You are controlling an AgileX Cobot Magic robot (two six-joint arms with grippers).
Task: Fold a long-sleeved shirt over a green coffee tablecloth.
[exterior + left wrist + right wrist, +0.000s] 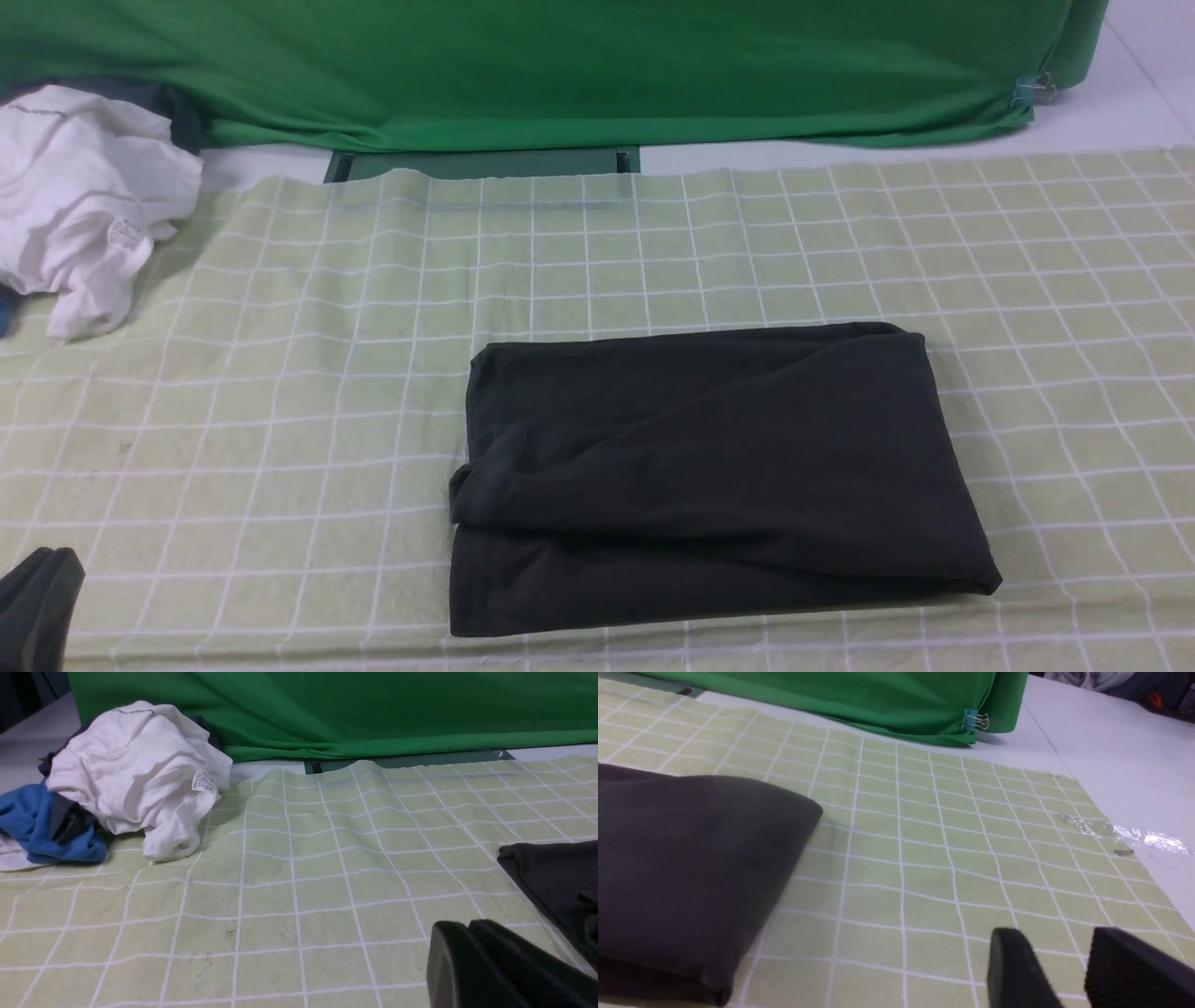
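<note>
Long-sleeved shirt (709,467) lies folded into a compact dark rectangle on the green coffee tablecloth (280,373), a little right of the middle and toward the robot's side of the cloth in the front view. Its layers are stacked, with a soft ridge running across the top and a rounded fold along its right edge. No chest print or neck label shows.

Neither gripper touches the shirt. The left gripper (37,602) sits low at the robot's left, well apart from the shirt's left edge; in the left wrist view its black fingers (472,961) are pressed together with no gap and nothing between them, and the shirt's corner (556,882) lies just beyond them on the cloth. The right gripper (1057,970) is out of the front view; in the right wrist view its two ribbed black fingers (1013,966) stand parted with bare grid cloth showing in the gap, holding nothing. The shirt's rounded folded edge (691,868) is off to the side of those fingers, clear of them.

At the far left corner of the cloth rests a crumpled white garment (79,201) with a small tag, beside a blue piece of fabric (42,826). A plain bright green drape (560,65) hangs behind, held by a binder clip (975,720) at its right end.
</note>
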